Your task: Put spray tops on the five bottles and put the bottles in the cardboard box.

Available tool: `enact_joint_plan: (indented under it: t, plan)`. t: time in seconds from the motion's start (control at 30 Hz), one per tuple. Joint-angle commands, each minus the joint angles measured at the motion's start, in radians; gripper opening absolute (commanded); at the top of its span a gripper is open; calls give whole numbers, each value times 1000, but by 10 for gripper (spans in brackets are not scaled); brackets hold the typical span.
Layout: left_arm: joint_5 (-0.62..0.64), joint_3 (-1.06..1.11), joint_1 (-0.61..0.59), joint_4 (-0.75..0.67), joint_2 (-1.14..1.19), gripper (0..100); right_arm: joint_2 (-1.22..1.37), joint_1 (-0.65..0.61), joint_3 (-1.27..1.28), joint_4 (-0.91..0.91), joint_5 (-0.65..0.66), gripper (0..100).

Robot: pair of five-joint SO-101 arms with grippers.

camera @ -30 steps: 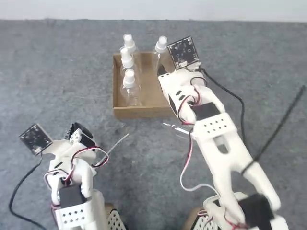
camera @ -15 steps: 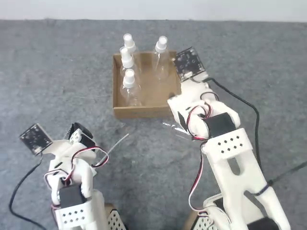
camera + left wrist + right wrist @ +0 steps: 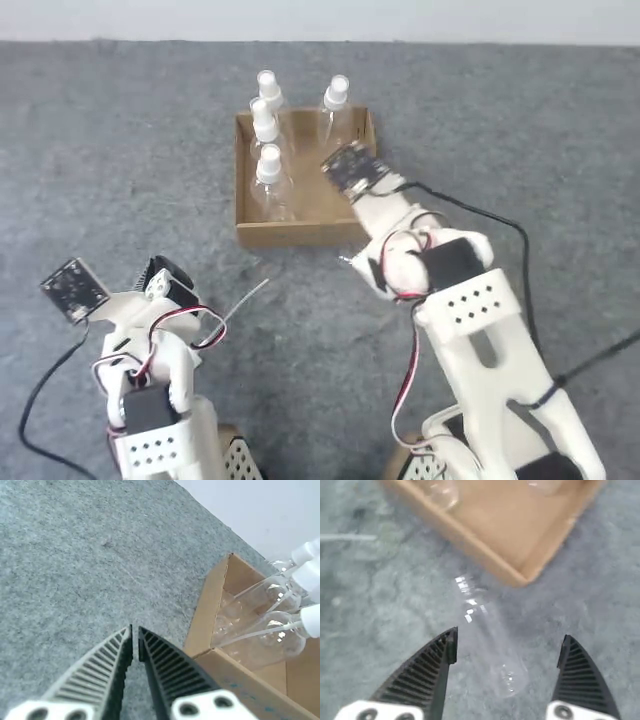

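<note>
Four clear plastic bottles w/ white spray tops (image 3: 270, 165) stand upright inside the shallow brown cardboard box (image 3: 241, 200). The fifth clear plastic bottle (image 3: 490, 645) lies on its side on the grey felt-like mat (image 3: 120, 150), outside the box, one end just beside the box's near corner; it appears uncapped. R gripper (image 3: 509, 636): jaws spread wide, nothing held, poised above the fifth bottle, which sits betw. the two fingers. Bottle long axis runs roughly along the fingers, slightly skewed, from box corner back toward the wrist, so closure would bear across the dia., not the length. L gripper (image 3: 135, 628): jaws pressed almost together, empty, over bare mat, well apart from that bottle; R gripper is nearer by far. Clearance: box wall near the bottle's far end. Thin pale tube (image 3: 247, 296) lies on mat nearer the L gripper; cannot tell if it belongs to a spray top. Plain pale wall (image 3: 320, 20) behind.
</note>
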Motion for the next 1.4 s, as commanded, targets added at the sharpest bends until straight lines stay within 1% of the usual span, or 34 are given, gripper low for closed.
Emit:
enact_joint_plan:
  t: [0.0,0.43,0.77,0.87,1.07,1.1,1.23,1.3,1.37]
  plan:
    - [-8,-8,-3,-34,-14,15,24,-73,-9,27,44,264]
    - [-8,-7,-3,-34,-14,14,404,-58,-183,22,127,266]
    - [-8,-7,-3,-34,-14,14,553,-2,-215,-12,215,264]
    - [-8,-7,-3,-34,-14,14,593,16,-213,-38,216,264]
    - [-8,2,-3,-48,-14,14,636,12,-210,-25,213,259]
    - [-8,7,-3,-55,-14,14,631,12,-210,-24,213,243]
    - [-8,22,-5,-78,-14,14,607,8,-213,36,218,121]
    - [-8,22,-5,-80,-14,14,585,1,-212,62,218,87]
    - [-8,22,-5,-80,-14,14,565,-5,-210,93,218,78]
